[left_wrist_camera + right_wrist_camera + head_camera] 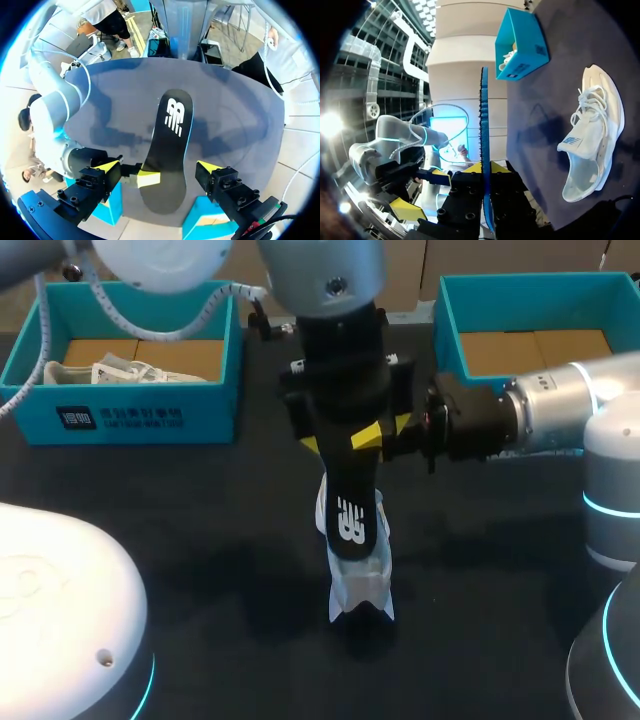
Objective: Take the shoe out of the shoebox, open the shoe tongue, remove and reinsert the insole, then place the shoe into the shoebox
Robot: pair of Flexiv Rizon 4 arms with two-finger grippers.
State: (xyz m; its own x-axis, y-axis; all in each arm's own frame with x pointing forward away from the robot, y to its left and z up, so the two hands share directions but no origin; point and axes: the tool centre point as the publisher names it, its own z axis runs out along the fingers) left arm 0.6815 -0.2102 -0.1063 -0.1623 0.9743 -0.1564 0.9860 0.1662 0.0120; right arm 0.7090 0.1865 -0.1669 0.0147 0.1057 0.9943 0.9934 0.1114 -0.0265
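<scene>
Right gripper (486,167) clamps the insole (483,125) edge-on; left gripper (158,166) hangs wide open astride it, above the shoe (360,590).

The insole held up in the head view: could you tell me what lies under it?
The white shoe lies on the table under the insole, which the right gripper holds. Its far end is covered by the insole.
</scene>
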